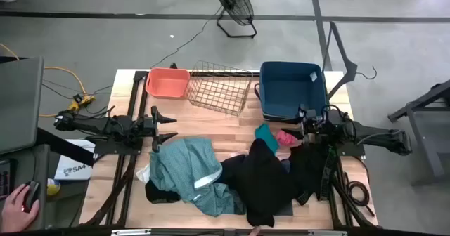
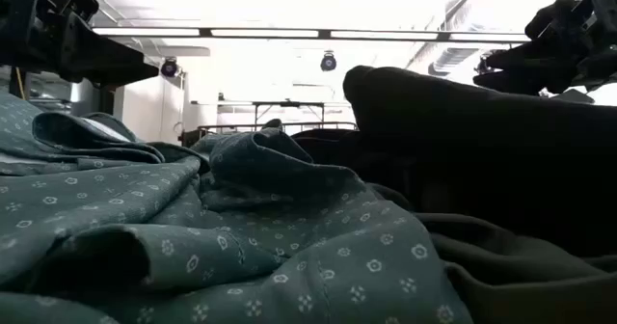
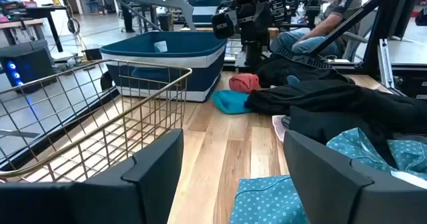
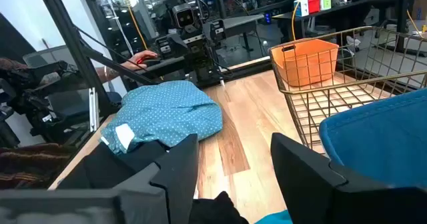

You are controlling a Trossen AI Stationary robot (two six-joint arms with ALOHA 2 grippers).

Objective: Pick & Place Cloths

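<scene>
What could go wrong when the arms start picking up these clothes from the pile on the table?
The large teal garment and the black garments overlap, so a grab may well drag several pieces at once. The right gripper, open, hovers beside the dark blue bin with the small pink piece nearby; it could bump the bin's wall. Fabric hangs near the table's front edge and might slide off if tugged.

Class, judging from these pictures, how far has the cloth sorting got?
Done: nothing visible. The coral tub, wire basket and blue bin look empty. In hand: nothing; left end effector and right end effector both open. Left: teal garment, black cloths, small pieces.
</scene>
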